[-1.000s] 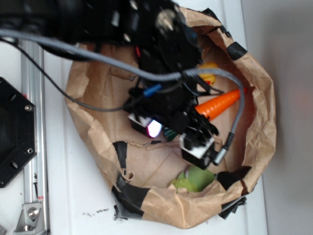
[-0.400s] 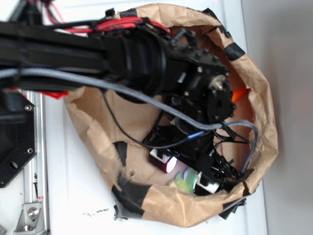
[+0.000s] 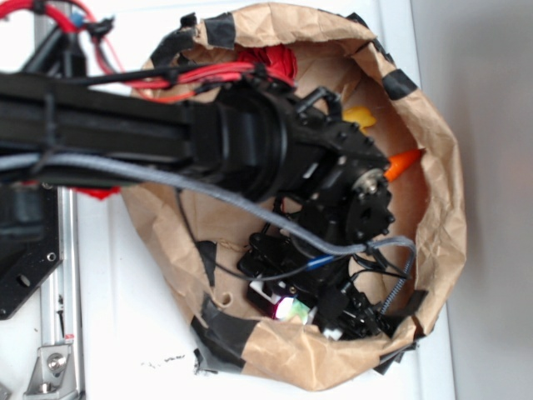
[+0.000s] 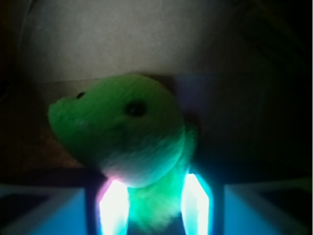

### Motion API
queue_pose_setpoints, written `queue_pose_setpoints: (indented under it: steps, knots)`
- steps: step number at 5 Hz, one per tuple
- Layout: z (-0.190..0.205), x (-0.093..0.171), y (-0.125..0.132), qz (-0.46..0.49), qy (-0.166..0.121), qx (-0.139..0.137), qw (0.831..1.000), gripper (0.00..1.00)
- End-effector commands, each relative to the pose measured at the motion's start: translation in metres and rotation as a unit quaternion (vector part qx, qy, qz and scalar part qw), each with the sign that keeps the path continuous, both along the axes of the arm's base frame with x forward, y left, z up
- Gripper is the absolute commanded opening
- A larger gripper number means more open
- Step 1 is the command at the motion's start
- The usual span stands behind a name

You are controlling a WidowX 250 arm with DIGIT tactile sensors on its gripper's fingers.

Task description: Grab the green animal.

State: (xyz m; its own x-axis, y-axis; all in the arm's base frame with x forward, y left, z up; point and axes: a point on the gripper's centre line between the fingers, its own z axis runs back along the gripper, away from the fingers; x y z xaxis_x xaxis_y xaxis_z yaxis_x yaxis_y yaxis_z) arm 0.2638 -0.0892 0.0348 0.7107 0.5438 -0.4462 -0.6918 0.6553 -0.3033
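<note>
The green animal (image 4: pixel 122 132) fills the wrist view: a light green lumpy toy with two dark eyes, lying against the brown paper wall. Its lower body sits between my two glowing fingers (image 4: pixel 113 205). My gripper (image 4: pixel 154 205) is about half closed and closing on it, with the left finger touching or nearly touching the toy. In the exterior view my gripper (image 3: pixel 312 315) is low at the near wall of the paper bag, and only a pale sliver of the green animal (image 3: pixel 293 310) shows beside it.
The crumpled brown paper bag (image 3: pixel 433 208), patched with black tape, rings the workspace. An orange carrot tip (image 3: pixel 404 161) and a yellow duck (image 3: pixel 360 117) peek out behind the arm. A metal rail (image 3: pixel 50 333) runs along the left.
The arm has swung from the bag's middle down to its near wall. The gripper has lowered over the green animal, which now lies between the fingers and is mostly hidden in the exterior view.
</note>
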Motion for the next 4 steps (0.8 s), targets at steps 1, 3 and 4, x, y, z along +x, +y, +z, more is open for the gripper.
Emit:
queue_pose_setpoints:
  steps: [1, 3, 4]
  knots:
    - [0.026, -0.024, 0.046, -0.027, -0.073, 0.042, 0.996, 0.00]
    - [0.080, -0.039, 0.112, 0.037, -0.147, 0.093, 0.984, 0.00]
    - [0.081, -0.030, 0.099, 0.045, -0.147, 0.066, 0.986, 0.93]
